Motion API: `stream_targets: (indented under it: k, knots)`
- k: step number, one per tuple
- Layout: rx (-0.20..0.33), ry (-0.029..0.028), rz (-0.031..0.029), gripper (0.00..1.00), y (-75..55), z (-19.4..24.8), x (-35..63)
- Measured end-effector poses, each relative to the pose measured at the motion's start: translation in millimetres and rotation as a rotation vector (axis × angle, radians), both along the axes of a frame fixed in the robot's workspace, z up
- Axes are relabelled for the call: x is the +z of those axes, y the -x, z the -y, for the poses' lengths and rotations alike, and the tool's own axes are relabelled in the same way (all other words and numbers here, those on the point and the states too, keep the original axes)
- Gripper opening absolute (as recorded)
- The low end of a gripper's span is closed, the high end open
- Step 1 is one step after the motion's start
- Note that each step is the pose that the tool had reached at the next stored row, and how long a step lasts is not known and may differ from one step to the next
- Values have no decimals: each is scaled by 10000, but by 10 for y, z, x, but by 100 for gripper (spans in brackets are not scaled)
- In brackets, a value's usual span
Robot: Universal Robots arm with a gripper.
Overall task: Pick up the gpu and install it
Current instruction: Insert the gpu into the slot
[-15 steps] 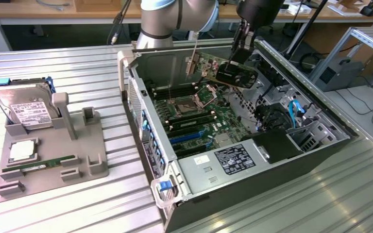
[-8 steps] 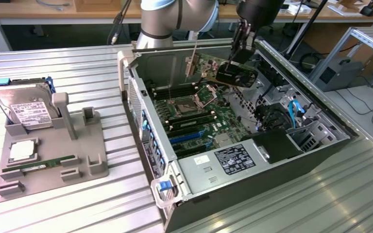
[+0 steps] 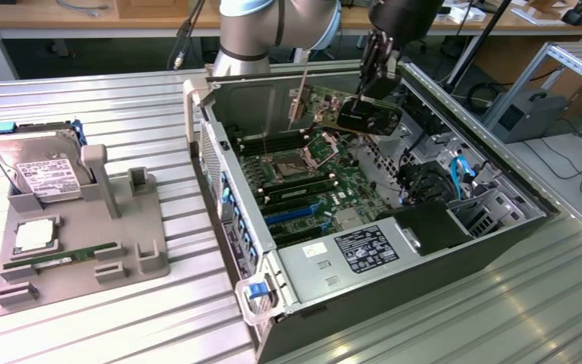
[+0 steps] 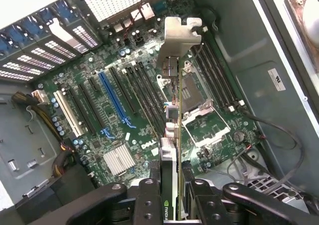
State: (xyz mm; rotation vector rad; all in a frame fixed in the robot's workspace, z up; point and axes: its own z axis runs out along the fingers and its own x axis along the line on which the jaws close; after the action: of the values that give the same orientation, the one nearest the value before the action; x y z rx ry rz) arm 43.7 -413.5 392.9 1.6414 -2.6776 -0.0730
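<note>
The gpu [image 3: 344,111], a flat card with a metal end bracket and a dark cooler, hangs above the open computer case [image 3: 473,227]. My gripper [image 3: 375,89] is shut on its upper edge. In the wrist view the gpu [image 4: 173,130] runs edge-on away from my gripper [image 4: 172,207], with one black finger [image 4: 148,200] on each side of it. Its silver bracket [image 4: 177,36] points toward the case's rear grille. The card floats over the motherboard [image 4: 99,130], above the memory slots and CPU socket [image 4: 199,118], and is not seated in any slot.
The long blue expansion slot [image 4: 114,98] and white slot [image 4: 67,113] lie off to one side of the card. On the exterior view's left, a grey fixture [image 3: 79,265] holds a hard drive [image 3: 39,167], a memory stick [image 3: 64,258] and a square chip [image 3: 33,235]. Cables [image 3: 460,174] crowd the case's right side.
</note>
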Motion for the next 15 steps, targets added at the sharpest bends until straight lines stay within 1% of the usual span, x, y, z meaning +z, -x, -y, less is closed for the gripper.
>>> stream_targets:
  k: [4, 11, 15]
  knots:
    - [302, -1, 1, 27, 0, 0, 0]
    - [639, 0, 0, 27, 0, 0, 0]
    - [970, 0, 0, 27, 0, 0, 0]
